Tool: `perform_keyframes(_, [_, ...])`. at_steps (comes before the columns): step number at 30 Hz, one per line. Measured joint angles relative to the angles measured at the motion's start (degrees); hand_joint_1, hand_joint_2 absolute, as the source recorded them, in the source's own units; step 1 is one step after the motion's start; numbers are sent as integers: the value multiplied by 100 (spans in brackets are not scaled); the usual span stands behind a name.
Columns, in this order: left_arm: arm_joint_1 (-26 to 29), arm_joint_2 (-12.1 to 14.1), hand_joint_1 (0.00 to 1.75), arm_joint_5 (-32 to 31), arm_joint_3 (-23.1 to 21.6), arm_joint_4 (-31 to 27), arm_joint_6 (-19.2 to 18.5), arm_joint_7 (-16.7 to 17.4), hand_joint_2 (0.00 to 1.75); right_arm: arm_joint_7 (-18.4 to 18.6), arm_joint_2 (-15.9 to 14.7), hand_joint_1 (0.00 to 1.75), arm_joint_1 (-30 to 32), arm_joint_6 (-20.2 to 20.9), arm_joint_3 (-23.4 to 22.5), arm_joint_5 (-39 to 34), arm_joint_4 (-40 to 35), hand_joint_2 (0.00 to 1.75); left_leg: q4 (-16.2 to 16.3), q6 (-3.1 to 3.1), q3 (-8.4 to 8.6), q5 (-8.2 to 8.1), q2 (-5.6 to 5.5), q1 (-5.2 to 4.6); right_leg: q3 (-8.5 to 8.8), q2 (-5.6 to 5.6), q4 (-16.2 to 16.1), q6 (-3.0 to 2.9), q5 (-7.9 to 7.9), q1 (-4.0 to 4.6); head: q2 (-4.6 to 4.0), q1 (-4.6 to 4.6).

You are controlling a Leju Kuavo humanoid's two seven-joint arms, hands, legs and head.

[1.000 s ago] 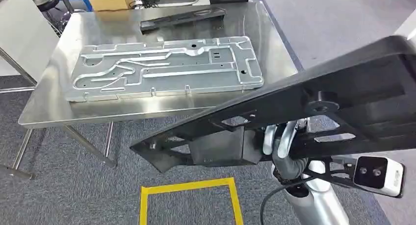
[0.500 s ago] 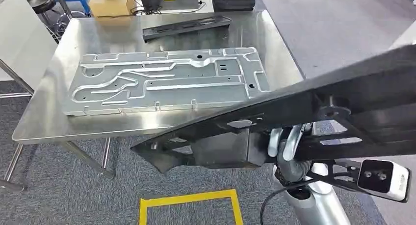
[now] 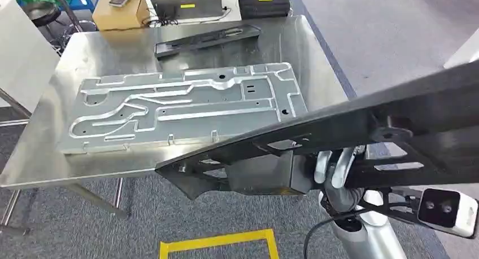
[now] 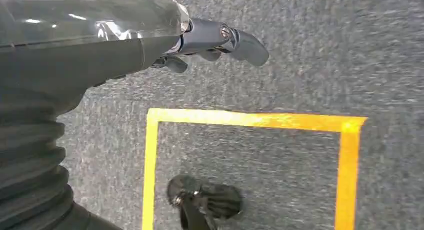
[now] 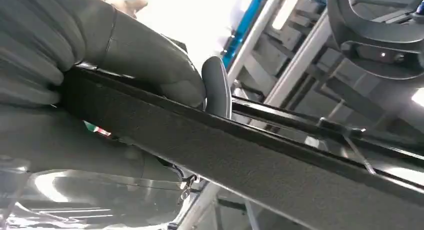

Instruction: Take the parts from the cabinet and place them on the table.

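Grey carpet (image 3: pixel 85 225) marked with a yellow taped square (image 3: pixel 220 242) was recorded beneath a stainless-steel table (image 3: pixel 316 61). On the table, a large silver machined aluminium plate (image 3: pixel 181 104) and, beyond it, a narrow black bar-shaped part (image 3: pixel 209 39) were noted, apart from each other. A long black openwork frame part (image 3: pixel 316 135) was held aloft, clamped by the right hand (image 3: pixel 333 171), its far end overlapping the table's near edge in the head view. The left hand (image 4: pixel 210 44) was found hanging over the carpet, fingers apart, nothing held. Step judged in hand: carriage to the table. Next move judged to require the frame to be brought over bare steel beside the plate, lowered flat, then released.
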Motion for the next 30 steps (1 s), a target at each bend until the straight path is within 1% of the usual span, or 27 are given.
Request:
perform_keyframes(1, [4, 2, 0, 11, 0, 0, 0, 0, 175, 37, 0, 175, 7, -50, -9, 6, -11, 175, 388, -28, -261, -241, 0, 6, 39, 3, 0, -11, -43, 3, 0, -2])
perform_keyframes(2, [18, 7, 0, 33, 0, 0, 0, -2, 175, 59, 0, 175, 13, -83, -15, 31, -13, 175, 677, -51, -481, -486, 0, 8, 81, 10, 0, -17, -85, 5, 0, -2])
perform_keyframes(3, [26, 4, 0, 39, 2, 0, 2, -2, 175, 90, 0, 175, 31, -149, -24, 48, -17, 175, 796, -53, -618, -628, 0, 9, 129, 18, 2, -15, -122, 6, 0, -2])
perform_keyframes(4, [29, 2, 0, 48, 6, 0, 2, -4, 175, 112, 0, 175, 57, -221, -37, 83, -35, 175, 693, -43, -650, -591, 1, 10, 194, 23, 6, -11, -157, 7, 0, -2])
perform_keyframes(5, [30, 0, 0, 50, 9, 0, 2, -18, 175, 151, 0, 175, 61, -324, -61, 175, -42, 175, 419, -36, -587, -401, 1, 11, 254, 23, 6, -6, -201, 8, 0, -2])
perform_keyframes(6, [30, 0, 0, 50, 11, 0, 0, -20, 175, 159, 2, 175, 55, -368, -72, 222, -41, 175, 320, -31, -558, -329, 1, 11, 269, 22, 6, -5, -211, 9, 0, -2])
perform_keyframes(9, [30, 0, 0, 50, 11, 0, 0, -20, 175, 160, 2, 175, 53, -370, -72, 224, -41, 175, 294, -30, -550, -310, 1, 11, 273, 22, 6, -4, -213, 9, 0, -2])
perform_keyframes(10, [30, 0, 0, 50, 11, 0, 0, -24, 175, 166, 2, 175, 47, -394, -76, 250, -39, 175, 185, -25, -517, -230, 1, 11, 289, 23, 6, -2, -222, 10, 0, -2])
perform_keyframes(11, [29, 0, 0, 42, 9, 0, -28, -57, 175, 201, 7, 175, -13, -624, -120, 493, -13, 175, -337, 2, -347, 157, 2, 11, 355, 22, 8, 6, -268, 14, 0, -2])
perform_keyframes(12, [-7, 17, 0, -15, 4, 0, -123, -109, 175, 109, 7, 175, -883, -1036, -324, 1021, 788, 175, -946, 102, -213, 514, 22, -42, 346, 92, 49, 94, -340, 40, 0, -2])
perform_keyframes(13, [-11, 28, 0, -18, 2, 0, -140, -127, 175, 92, 0, 175, -1211, -1160, -474, 1218, 1191, 175, -946, 144, -223, 637, 17, -41, 352, 87, 50, 134, -360, 38, 0, 0])
perform_keyframes(14, [-7, 35, 0, -18, 2, 0, -155, -142, 175, 79, -4, 175, -1521, -1275, -570, 1438, 1533, 175, -953, 168, -222, 649, 13, -37, 360, 88, 31, 163, -356, 39, 0, -2])
perform_keyframes(15, [-10, 35, 0, -18, 0, 0, -171, -160, 175, 92, -11, 175, -1853, -1450, -623, 1723, 1868, 175, -1024, 218, -187, 692, 25, 37, 348, 84, 60, 198, -399, 49, 0, -2])
perform_keyframes(16, [-20, 35, 0, -18, -4, 0, -195, -192, 175, 137, -18, 175, -2143, -1690, -649, 1996, 2180, 175, -1047, 235, -171, 696, 22, 25, 298, 57, 198, 218, -494, 46, 0, 0])
perform_keyframes(17, [-26, 50, 0, -18, -4, 0, -212, -219, 175, 204, -15, 175, -2455, -1957, -649, 2325, 2515, 175, -1049, 251, -168, 689, 22, 26, 118, 49, 550, 238, -685, 35, 0, -2])
perform_keyframes(18, [-29, 52, 0, -15, -7, 0, -230, -236, 175, 289, -13, 175, -2732, -2299, -643, 2703, 2869, 175, -1048, 258, -168, 683, 22, 25, -142, 42, 1034, 260, -897, 17, 0, 0])
perform_keyframes(19, [-35, 52, 0, -15, -7, 0, -238, -251, 175, 387, 11, 175, -2936, -2642, -612, 3068, 3206, 175, -1048, 270, -168, 673, 19, 23, -400, 34, 1496, 282, -1060, 1, 0, 0])
perform_keyframes(20, [-36, 52, 0, -13, -7, 0, -238, -269, 175, 446, 18, 175, -3121, -2952, -568, 3415, 3553, 175, -1045, 278, -167, 665, 14, 24, -612, 28, 1840, 298, -1118, -12, 0, 0])
perform_keyframes(21, [-34, 52, 0, -13, -7, 0, -238, -273, 175, 481, 33, 175, -3284, -3201, -513, 3704, 3875, 175, -1043, 273, -155, 655, -1, 24, -690, 20, 1884, 306, -1029, -23, 0, 0])
perform_keyframes(22, [-32, 52, 0, -11, -7, 0, -238, -273, 175, 505, 50, 175, -3451, -3445, -452, 3961, 4215, 175, -1038, 262, -136, 640, -15, 25, -622, 12, 1627, 305, -784, -35, 0, 0])
perform_keyframes(23, [-33, 52, 0, -11, -7, 0, -238, -275, 175, 550, 81, 175, -3600, -3679, -387, 4201, 4495, 175, -1032, 245, -113, 621, -30, 26, -430, 11, 1147, 293, -462, -44, 0, 0])
perform_keyframes(24, [-32, 52, 0, -11, -7, 0, -238, -275, 175, 640, 98, 175, -3729, -3871, -331, 4480, 4689, 175, -1017, 229, -92, 600, -35, 25, -247, 11, 703, 278, -209, -48, 0, 0])
perform_keyframes(25, [-35, 52, 0, -11, -7, 0, -236, -284, 175, 796, 147, 175, -3938, -4147, -209, 4941, 4989, 175, -1009, 195, -89, 569, -45, 24, -52, 11, 163, 249, -15, -45, 0, 0])
perform_keyframes(26, [-48, 55, 0, -11, -7, 0, -232, -295, 175, 897, 194, 175, -4103, -4315, -91, 5285, 5252, 175, -982, 168, -117, 553, -44, -12, 3, 14, 103, 243, -80, 3, 0, 0])
perform_keyframes(27, [-53, 70, 0, -11, -7, 0, -227, -310, 175, 1113, 269, 175, -4292, -4466, 99, 5814, 5601, 175, -989, 138, -131, 563, -41, -9, -18, 26, 92, 219, -72, -8, 0, -4])
perform_keyframes(29, [-55, 70, 0, -18, -9, 0, -230, -332, 175, 1513, 367, 175, -4547, -4553, 447, 6635, 6193, 175, -1024, 75, -106, 564, -33, 4, -18, 40, 78, 161, -85, 10, 0, 0])
perform_keyframes(30, [-63, 77, 0, -26, -15, 0, -236, -345, 175, 1714, 469, 175, -4700, -4539, 648, 6994, 6548, 175, -1011, 32, -108, 538, -34, -3, 9, 37, 22, 111, -56, -27, 0, -2])
